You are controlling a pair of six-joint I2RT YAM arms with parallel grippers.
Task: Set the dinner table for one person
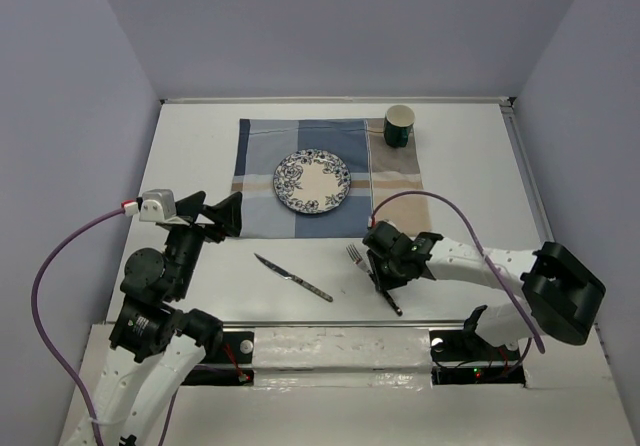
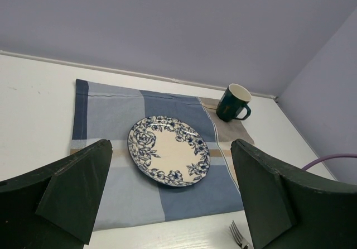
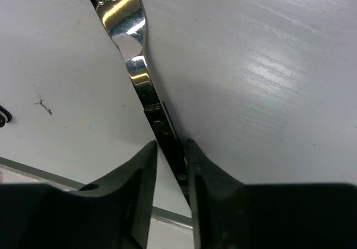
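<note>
The fork [image 1: 355,257] lies on the white dinner table [image 1: 480,186], in front of the striped cloth's right end. My right gripper [image 1: 385,278] is low over its black handle. In the right wrist view the fork [image 3: 127,25] runs between the fingers of the right gripper [image 3: 170,148], which are narrowed around the handle; one finger touches it and a thin gap shows at the other. A knife [image 1: 293,277] lies at an angle in front of the cloth. My left gripper [image 1: 225,214] hovers wide open at the cloth's near left corner, holding nothing.
A blue floral plate [image 1: 312,181] sits in the middle of the blue-and-tan striped cloth [image 1: 260,166]. A dark green mug [image 1: 399,125] stands at the cloth's far right corner. The left wrist view shows the plate [image 2: 167,148], the mug [image 2: 234,102] and the fork's tines [image 2: 239,235].
</note>
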